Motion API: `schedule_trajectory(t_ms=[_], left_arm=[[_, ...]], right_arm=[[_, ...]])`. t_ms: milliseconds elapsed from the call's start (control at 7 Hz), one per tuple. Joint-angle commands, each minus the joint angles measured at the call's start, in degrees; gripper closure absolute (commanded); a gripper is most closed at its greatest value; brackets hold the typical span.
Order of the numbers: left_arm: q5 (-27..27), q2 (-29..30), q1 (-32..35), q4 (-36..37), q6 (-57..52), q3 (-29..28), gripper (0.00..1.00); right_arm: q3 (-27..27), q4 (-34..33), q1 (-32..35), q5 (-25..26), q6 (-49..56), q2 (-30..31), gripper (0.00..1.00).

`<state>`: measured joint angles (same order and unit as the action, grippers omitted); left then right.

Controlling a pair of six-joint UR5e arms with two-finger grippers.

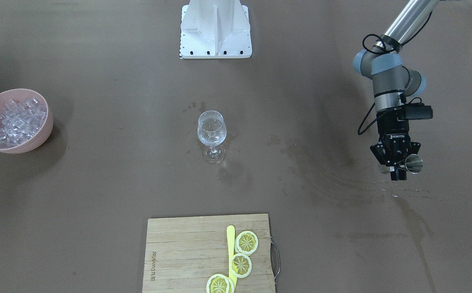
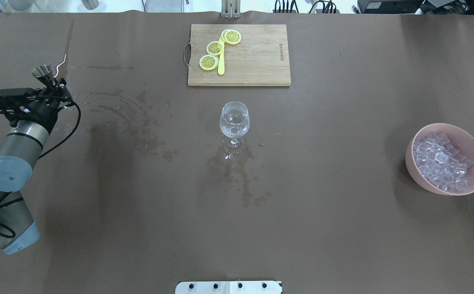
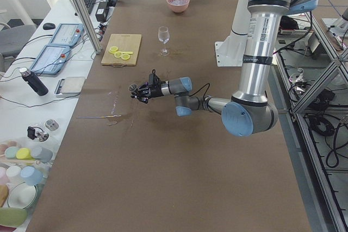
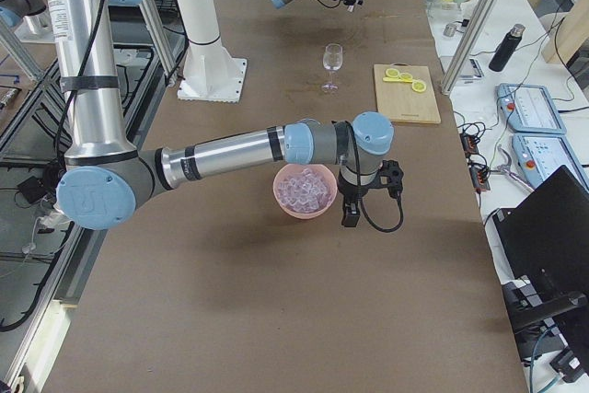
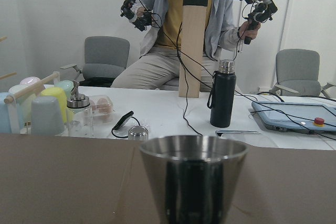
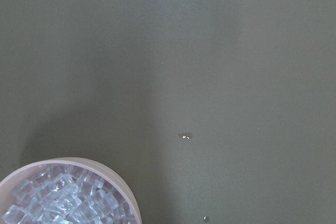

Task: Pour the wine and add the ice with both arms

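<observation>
Overhead exterior, ice (image 2: 441,162): clear cubes heaped in one pile at the table's right end, well apart from everything else.
Pink bowl (image 2: 410,160): holds all the ice; none shows outside it.
Wine glass (image 2: 234,119): upright on its stem at mid-table, on a damp patch. I cannot tell whether there is liquid in it.
Steel jigger (image 2: 43,73): upright and level in the left wrist view, off the table at its left end, well apart from the glass. Its inside is hidden.
Left gripper (image 2: 52,85): clamped on the jigger's narrow waist.
Right gripper (image 4: 350,216): just beside the bowl, pointing down. Its fingers are wide apart.
Wet streaks (image 2: 130,108): spread between the jigger and the glass.
Step in hand: probably carrying the jigger across for the pour.
Doing it well: keep the cup level and travel slowly. Bring its lip over the glass mouth before tilting, then tilt gradually. Do not brush the rim, since a stemmed glass on a wet surface could tip or slide. Keep the right arm by the bowl until the pour is done.
</observation>
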<state>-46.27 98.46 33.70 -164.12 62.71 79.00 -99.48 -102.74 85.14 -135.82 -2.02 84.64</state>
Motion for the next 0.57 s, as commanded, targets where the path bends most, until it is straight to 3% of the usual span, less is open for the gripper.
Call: schedule_trajectory(t_ms=[0, 429], left_arm=[[1.71, 0.15, -1.27, -0.06, 0.22, -0.52, 1.00], [3.37, 1.38, -1.62, -2.06, 1.97, -4.98, 1.00]], right_arm=[[0.08, 0.00, 0.03, 0.03, -0.09, 0.00, 0.00], [0.08, 0.00, -0.06, -0.06, -0.09, 0.00, 0.00]])
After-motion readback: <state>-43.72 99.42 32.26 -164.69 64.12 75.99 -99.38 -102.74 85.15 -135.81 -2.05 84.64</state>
